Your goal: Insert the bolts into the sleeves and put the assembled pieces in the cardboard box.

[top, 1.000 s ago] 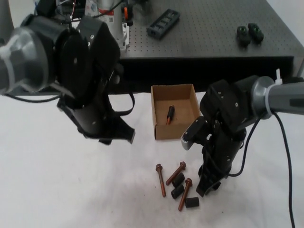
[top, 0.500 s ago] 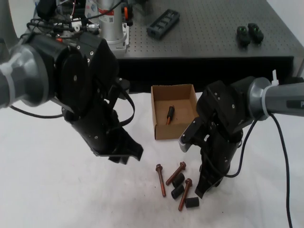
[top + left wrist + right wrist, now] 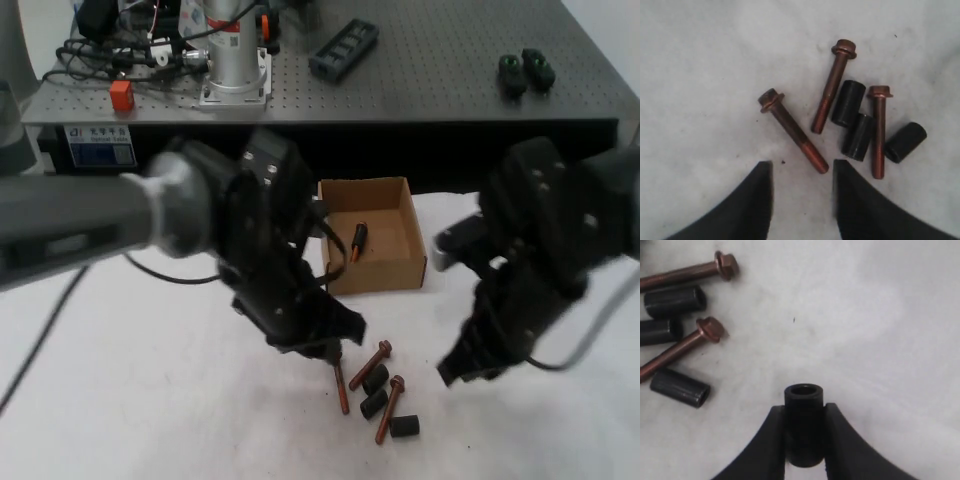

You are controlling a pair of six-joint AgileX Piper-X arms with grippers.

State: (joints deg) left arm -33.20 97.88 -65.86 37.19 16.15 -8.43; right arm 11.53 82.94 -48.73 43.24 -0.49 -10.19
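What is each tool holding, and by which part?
The right tool pinches a black sleeve by its sides. The left tool is open, holding nothing.

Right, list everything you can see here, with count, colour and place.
bolts: three, copper, loose on the white cloth
sleeves: three, black, among the bolts
fourth sleeve: one, black, held apart from the others
cardboard box: one, brown, beyond the loose parts
assembled piece: one, black and copper, inside the cardboard box
tray: one, black, on the perforated bench
left end effector: black, open, above the bolts
right end effector: black, shut on the fourth sleeve
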